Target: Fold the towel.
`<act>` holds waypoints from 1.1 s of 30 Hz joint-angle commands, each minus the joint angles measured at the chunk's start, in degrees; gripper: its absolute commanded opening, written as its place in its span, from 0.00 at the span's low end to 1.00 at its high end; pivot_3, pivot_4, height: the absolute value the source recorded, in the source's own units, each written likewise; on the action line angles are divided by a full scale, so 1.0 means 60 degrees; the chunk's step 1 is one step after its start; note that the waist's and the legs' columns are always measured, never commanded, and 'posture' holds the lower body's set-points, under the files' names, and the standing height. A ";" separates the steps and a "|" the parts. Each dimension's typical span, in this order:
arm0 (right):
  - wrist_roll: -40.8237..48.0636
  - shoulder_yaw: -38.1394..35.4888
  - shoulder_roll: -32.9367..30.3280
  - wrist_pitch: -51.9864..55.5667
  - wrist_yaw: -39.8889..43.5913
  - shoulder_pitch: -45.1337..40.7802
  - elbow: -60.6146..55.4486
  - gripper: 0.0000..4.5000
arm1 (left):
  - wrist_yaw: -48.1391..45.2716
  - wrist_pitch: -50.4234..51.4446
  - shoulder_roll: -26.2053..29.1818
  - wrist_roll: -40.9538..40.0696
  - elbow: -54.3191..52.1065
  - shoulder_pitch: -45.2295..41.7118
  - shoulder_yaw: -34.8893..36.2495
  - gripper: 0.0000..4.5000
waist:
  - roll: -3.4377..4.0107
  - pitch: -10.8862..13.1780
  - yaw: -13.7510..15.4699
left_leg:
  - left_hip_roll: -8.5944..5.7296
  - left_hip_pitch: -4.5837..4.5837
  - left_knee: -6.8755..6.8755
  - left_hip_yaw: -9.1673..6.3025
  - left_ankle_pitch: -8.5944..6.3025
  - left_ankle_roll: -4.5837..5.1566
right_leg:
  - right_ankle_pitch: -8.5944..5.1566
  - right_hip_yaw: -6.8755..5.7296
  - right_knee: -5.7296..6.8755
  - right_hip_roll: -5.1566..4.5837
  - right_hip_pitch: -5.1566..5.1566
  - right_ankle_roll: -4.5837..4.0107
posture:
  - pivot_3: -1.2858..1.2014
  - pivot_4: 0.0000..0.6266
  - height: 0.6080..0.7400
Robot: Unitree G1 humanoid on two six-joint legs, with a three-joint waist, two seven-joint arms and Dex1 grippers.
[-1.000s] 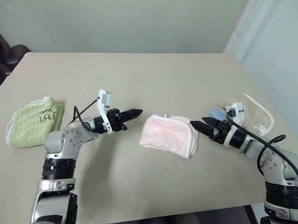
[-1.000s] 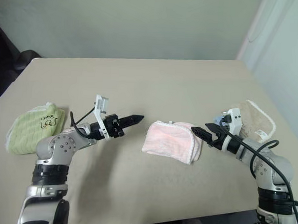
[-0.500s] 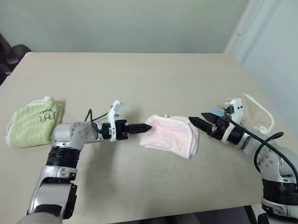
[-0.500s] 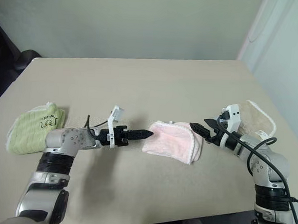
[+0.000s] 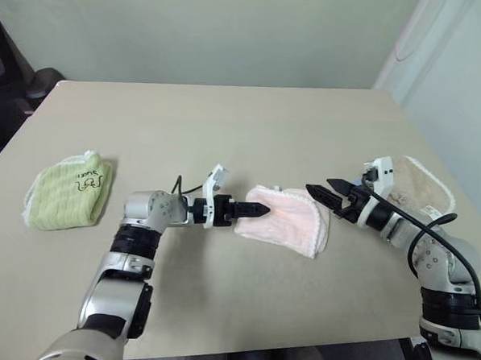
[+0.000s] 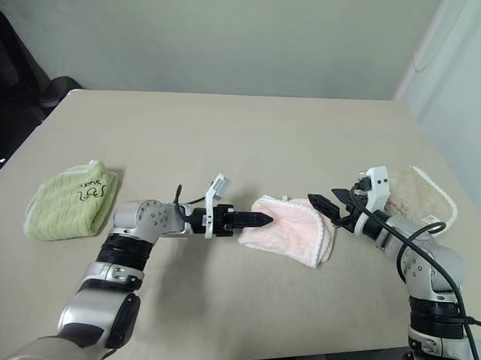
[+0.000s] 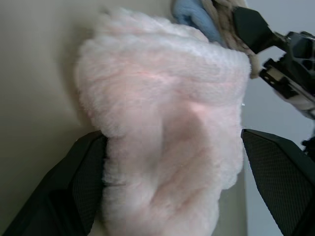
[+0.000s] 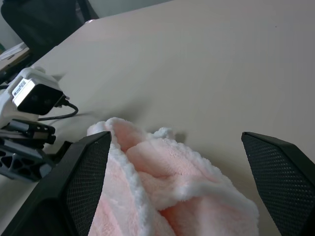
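The pale pink towel [image 5: 291,220] lies folded in a wedge on the table's middle right. My left gripper [image 5: 259,209] reaches level from the left, and its tips are at the towel's left edge. In the left wrist view its two black fingers [image 7: 74,191] stand wide apart on either side of the towel [image 7: 167,123], open with nothing pinched. My right gripper [image 5: 318,186] hovers open just above the towel's right end, pointing left. The right wrist view shows its spread fingers [image 8: 83,177] over the towel's white-edged folds [image 8: 162,196].
A lime-green folded towel [image 5: 66,191] lies at the table's left. A beige white-edged towel [image 5: 422,185] with a blue cloth [image 7: 194,14] sits at the right edge behind my right arm. A dark chair [image 5: 44,81] stands past the back left corner.
My left gripper has opened from shut and moved right and down to the pink towel's left edge. The camera view has shifted. My right gripper has moved a little left.
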 commanded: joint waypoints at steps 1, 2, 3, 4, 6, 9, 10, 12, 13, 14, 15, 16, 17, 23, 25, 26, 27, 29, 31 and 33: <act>0.0041 -0.0281 -0.0014 -0.0218 -0.0106 -0.0030 -0.0352 1.00 | -0.0053 0.0433 -0.0330 -0.0231 -0.0150 -0.0140 -0.0052 1.00 | 0.0000 0.0000 0.0000 | 0.0001 0.0000 0.0000 0.0000 0.0000 0.0000 | 0.0000 0.0000 0.0000 0.0000 0.0000 0.0000 | 0.52 0.24 1.00; 0.0042 -0.0278 -0.0015 -0.0223 -0.0112 -0.0031 -0.0345 1.00 | -0.0047 0.0463 -0.0360 -0.0204 -0.0177 -0.0136 -0.0065 1.00 | 0.0000 0.0000 0.0000 | 0.0000 0.0000 -0.0001 0.0000 0.0000 0.0000 | 0.0000 0.0001 0.0000 0.0000 0.0001 0.0000 | 0.52 0.24 1.00; 0.0032 -0.0266 -0.0010 -0.0236 -0.0123 -0.0035 -0.0329 1.00 | -0.0038 0.0495 -0.0395 -0.0188 -0.0192 -0.0125 -0.0067 1.00 | 0.0000 0.0000 -0.0001 | 0.0000 0.0001 -0.0001 0.0001 0.0000 0.0000 | 0.0000 0.0000 -0.0001 0.0000 0.0001 0.0000 | 0.52 0.24 1.00; 0.0023 -0.0251 0.0000 -0.0250 -0.0138 -0.0033 -0.0319 1.00 | -0.0029 0.0520 -0.0428 -0.0176 -0.0220 -0.0096 -0.0072 1.00 | 0.0000 0.0000 -0.0003 | 0.0001 0.0001 0.0000 0.0000 0.0000 0.0000 | 0.0000 0.0001 -0.0001 0.0001 0.0001 0.0000 | 0.52 0.24 1.00; 0.0004 -0.0226 0.0009 -0.0282 -0.0157 -0.0050 -0.0275 1.00 | -0.0009 0.0555 -0.0488 -0.0165 -0.0242 -0.0061 -0.0067 1.00 | 0.0000 0.0000 -0.0005 | 0.0003 0.0005 -0.0001 0.0000 0.0001 0.0000 | 0.0001 0.0000 0.0000 0.0004 0.0001 -0.0001 | 0.52 0.24 1.00; -0.0028 -0.0194 0.0043 -0.0344 -0.0186 -0.0069 -0.0216 1.00 | 0.0045 0.0546 -0.0545 -0.0121 -0.0324 0.0015 -0.0112 1.00 | 0.0000 0.0000 -0.0005 | 0.0005 0.0007 0.0000 0.0000 0.0008 -0.0001 | 0.0004 0.0000 0.0002 0.0006 0.0002 -0.0005 | 0.52 0.24 1.00; -0.0038 -0.0188 0.0053 -0.0358 -0.0185 -0.0068 -0.0212 1.00 | 0.0103 0.0515 -0.0570 -0.0095 -0.0290 0.0019 -0.0071 0.96 | 0.0000 0.0000 -0.0005 | 0.0004 0.0006 0.0001 0.0000 0.0009 0.0001 | 0.0004 0.0000 0.0002 0.0005 0.0002 -0.0005 | 0.52 0.24 1.00; -0.0055 -0.0185 0.0066 -0.0376 -0.0178 -0.0067 -0.0202 1.00 | 0.0213 0.0440 -0.0629 -0.0072 -0.0201 0.0017 0.0061 0.87 | 0.0000 0.0000 -0.0006 | 0.0004 0.0006 0.0003 0.0000 0.0010 0.0002 | 0.0004 0.0000 0.0002 0.0005 0.0005 -0.0005 | 0.52 0.24 1.00; -0.0063 -0.0186 0.0071 -0.0387 -0.0175 -0.0068 -0.0193 1.00 | 0.0249 0.0387 -0.0658 -0.0074 -0.0169 0.0019 0.0130 0.80 | 0.0000 0.0000 -0.0007 | 0.0004 0.0006 0.0004 0.0001 0.0010 0.0002 | 0.0004 0.0000 0.0002 0.0005 0.0004 -0.0005 | 0.52 0.24 1.00; -0.0066 -0.0189 0.0078 -0.0393 -0.0178 -0.0068 -0.0189 1.00 | 0.0267 0.0333 -0.0663 -0.0064 -0.0174 0.0028 0.0151 0.72 | 0.0000 0.0000 -0.0007 | 0.0004 0.0006 0.0004 0.0001 0.0010 0.0002 | 0.0004 0.0000 0.0002 0.0005 0.0004 -0.0004 | 0.52 0.24 1.00; -0.0067 -0.0191 0.0086 -0.0396 -0.0184 -0.0067 -0.0192 1.00 | 0.0282 0.0307 -0.0671 -0.0074 -0.0179 0.0037 0.0186 0.64 | 0.0000 0.0000 -0.0011 | 0.0004 0.0006 0.0003 0.0001 0.0010 0.0002 | 0.0004 0.0000 0.0002 0.0005 0.0004 -0.0004 | 0.52 0.24 1.00; -0.0067 -0.0191 0.0095 -0.0397 -0.0191 -0.0064 -0.0200 1.00 | 0.0290 0.0287 -0.0685 -0.0105 -0.0186 0.0046 0.0245 0.55 | 0.0000 0.0000 -0.0013 | 0.0005 0.0007 0.0001 0.0000 0.0009 0.0001 | 0.0004 0.0000 0.0002 0.0006 0.0003 -0.0004 | 0.52 0.24 1.00; -0.0063 -0.0190 0.0105 -0.0397 -0.0195 -0.0059 -0.0212 1.00 | 0.0297 0.0272 -0.0682 -0.0115 -0.0199 0.0053 0.0277 0.49 | 0.0000 0.0000 -0.0016 | 0.0005 0.0007 -0.0001 0.0000 0.0009 0.0000 | 0.0004 0.0000 0.0002 0.0006 0.0002 -0.0004 | 0.52 0.24 1.00; -0.0086 -0.0169 0.0124 -0.0414 -0.0186 -0.0091 -0.0166 1.00 | 0.0402 0.0125 -0.0696 -0.0070 -0.0086 0.0009 0.0537 0.01 | 0.0000 0.0000 -0.0038 | 0.0006 0.0009 -0.0001 0.0001 0.0010 -0.0001 | 0.0005 0.0000 0.0002 0.0008 0.0002 -0.0006 | 0.52 0.24 1.00; -0.0099 -0.0161 0.0124 -0.0421 -0.0179 -0.0094 -0.0151 1.00 | 0.0451 0.0093 -0.0712 -0.0084 -0.0048 0.0008 0.0621 0.01 | 0.0000 0.0001 -0.0047 | 0.0006 0.0010 0.0000 0.0001 0.0012 -0.0002 | 0.0006 0.0000 0.0002 0.0008 0.0002 -0.0007 | 0.52 0.24 1.00; -0.0112 -0.0154 0.0128 -0.0429 -0.0175 -0.0098 -0.0137 1.00 | 0.0475 0.0077 -0.0722 -0.0095 -0.0028 0.0007 0.0662 0.01 | 0.0000 0.0001 -0.0056 | 0.0006 0.0010 0.0000 0.0001 0.0012 -0.0002 | 0.0006 0.0000 0.0002 0.0008 0.0002 -0.0007 | 0.52 0.24 1.00; -0.0124 -0.0147 0.0133 -0.0438 -0.0171 -0.0100 -0.0127 1.00 | 0.0511 0.0064 -0.0752 -0.0144 -0.0016 0.0008 0.0763 0.01 | 0.0000 0.0001 -0.0066 | 0.0007 0.0010 0.0000 0.0001 0.0013 -0.0002 | 0.0007 0.0000 0.0002 0.0009 0.0002 -0.0008 | 0.52 0.24 1.00; -0.0138 -0.0141 0.0139 -0.0452 -0.0164 -0.0092 -0.0127 1.00 | 0.0648 0.0077 -0.0830 -0.0297 0.0023 -0.0037 0.1107 0.01 | 0.0000 0.0001 -0.0093 | 0.0007 0.0011 0.0000 0.0001 0.0013 -0.0002 | 0.0007 0.0000 0.0003 0.0009 0.0002 -0.0009 | 0.52 0.24 1.00; -0.0131 -0.0155 0.0133 -0.0456 -0.0161 -0.0079 -0.0146 1.00 | 0.0858 0.0070 -0.0907 -0.0462 0.0184 -0.0161 0.1612 0.01 | 0.0000 0.0001 -0.0121 | 0.0008 0.0011 -0.0001 0.0001 0.0013 -0.0002 | 0.0007 0.0000 0.0004 0.0009 0.0002 -0.0009 | 0.52 0.24 1.00; -0.0121 -0.0177 0.0116 -0.0459 -0.0160 -0.0067 -0.0162 1.00 | 0.1076 0.0038 -0.0930 -0.0604 0.0376 -0.0303 0.2096 0.01 | 0.0000 0.0001 -0.0143 | 0.0008 0.0011 -0.0001 0.0001 0.0013 -0.0002 | 0.0007 0.0000 0.0004 0.0010 0.0002 -0.0008 | 0.52 0.24 1.00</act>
